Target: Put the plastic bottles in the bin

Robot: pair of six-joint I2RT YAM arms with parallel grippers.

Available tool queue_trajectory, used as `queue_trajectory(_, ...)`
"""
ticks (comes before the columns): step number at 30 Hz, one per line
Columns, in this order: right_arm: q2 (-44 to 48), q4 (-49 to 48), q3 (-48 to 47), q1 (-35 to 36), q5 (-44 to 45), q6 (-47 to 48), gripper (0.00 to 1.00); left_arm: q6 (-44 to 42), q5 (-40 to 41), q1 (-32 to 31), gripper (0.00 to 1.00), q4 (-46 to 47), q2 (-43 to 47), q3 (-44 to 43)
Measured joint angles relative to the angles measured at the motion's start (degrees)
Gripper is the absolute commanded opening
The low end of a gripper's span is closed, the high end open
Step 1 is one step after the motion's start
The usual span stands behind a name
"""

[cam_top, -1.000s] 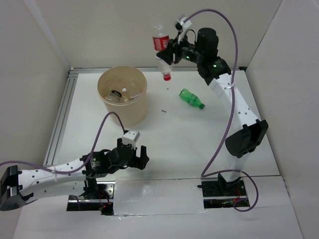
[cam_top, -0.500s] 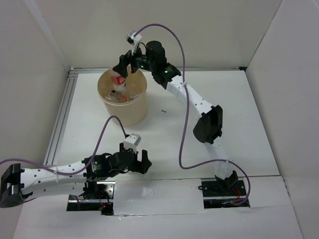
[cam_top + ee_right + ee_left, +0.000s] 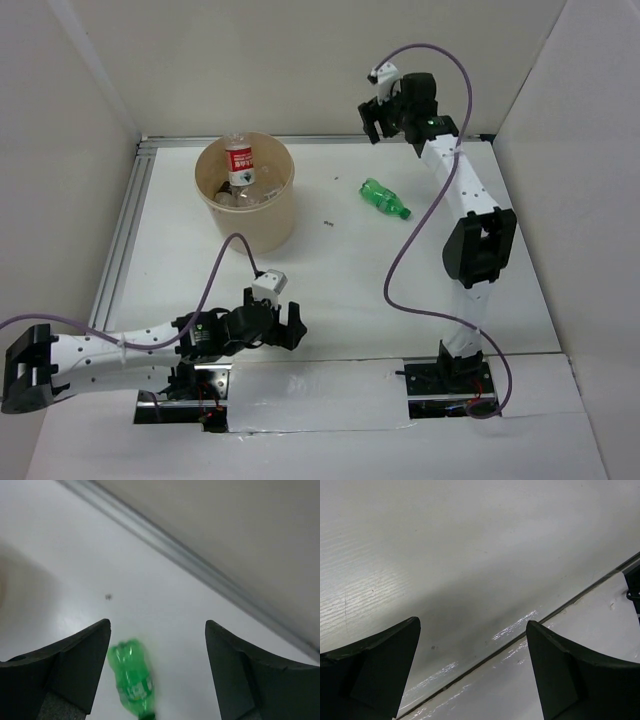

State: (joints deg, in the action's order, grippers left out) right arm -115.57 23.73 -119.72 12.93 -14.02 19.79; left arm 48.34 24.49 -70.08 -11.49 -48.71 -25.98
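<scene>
1. The white table [image 3: 340,290] carries everything; both arm bases sit at its near edge.
2. The right arm rises from its base and reaches high toward the back wall. The right gripper [image 3: 375,118] is up in the air beyond the far right part of the table, well apart from the bin.
3. The left arm lies low and folded along the near edge. The left gripper [image 3: 283,325] is just above the tabletop.
4. The bin [image 3: 247,215] stands at the far left. A red-labelled bottle [image 3: 239,160] stands upright inside it among other clear bottles [image 3: 245,192]. Only the overhead view shows this.
5. The green bottle [image 3: 384,197] lies on its side on the table, right of the bin. The right wrist view shows it [image 3: 131,680] far below the right gripper [image 3: 156,630], whose jaws are spread wide and hold nothing.
6. The left wrist view shows the left gripper [image 3: 472,630] fully spread over bare table and a seam, with nothing between the jaws.
</scene>
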Motion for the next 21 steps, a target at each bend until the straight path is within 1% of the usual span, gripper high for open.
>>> queue_trajectory(1,0.0,1.4,1.5,-0.7,0.7,1.8,0.82,0.0,-0.1,0.0,1.0,0.2,-0.7,0.0)
queue_trajectory(3,-0.9,4.9,4.1,-1.2,1.2,4.5,0.86,-0.1,-0.4,0.0,1.0,0.4,-2.4,0.0)
queue_trajectory(6,-3.4,9.3,5.7,-1.3,0.5,8.2,0.89,-0.2,-0.9,0.0,1.0,0.5,-4.3,-0.1)
queue_trajectory(12,-8.0,13.9,7.7,-2.0,-1.3,13.1,0.9,-0.1,-1.3,0.0,1.0,0.5,-5.1,-0.7)
queue_trajectory(19,-11.9,15.8,11.3,-3.5,-1.0,17.0,0.86,0.1,-1.4,0.0,1.0,0.4,-5.1,-0.8)
queue_trajectory(21,-13.0,16.1,12.8,-3.7,-0.3,17.7,0.82,0.2,-1.4,0.0,1.0,0.3,-5.1,-0.8)
